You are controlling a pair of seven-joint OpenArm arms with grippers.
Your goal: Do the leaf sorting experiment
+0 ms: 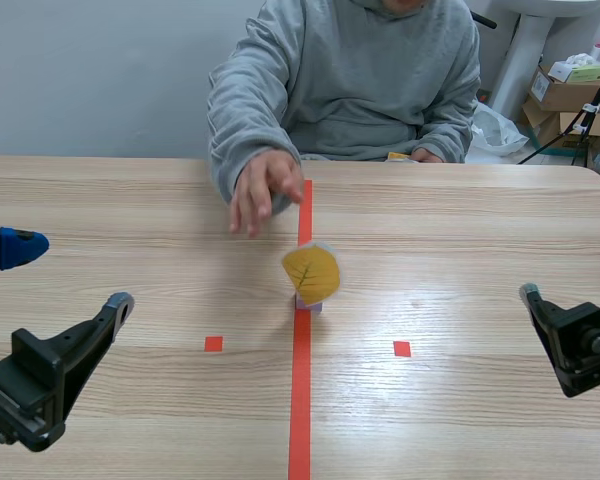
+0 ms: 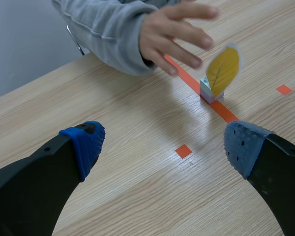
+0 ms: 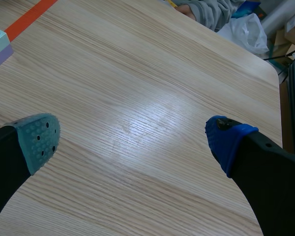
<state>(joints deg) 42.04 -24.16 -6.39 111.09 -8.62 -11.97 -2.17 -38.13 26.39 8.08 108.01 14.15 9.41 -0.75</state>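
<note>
A person's hand (image 1: 265, 188) hovered over a wooden table (image 1: 460, 230) near a yellow leaf (image 1: 311, 273)
The leaf stood upright on a small block (image 1: 308, 305) on the red centre line (image 1: 300, 400), just nearer the robot than the hand; the hand's fingers were spread and empty, seemingly clear of the leaf

The light wooden table (image 1: 460, 230) carries one small pastel toy block (image 2: 206, 91) with a yellow leaf card (image 2: 222, 71) upright on it. It stands on the orange-red centre line, well ahead of the left gripper (image 2: 164, 147), toward its right-hand finger.
</note>
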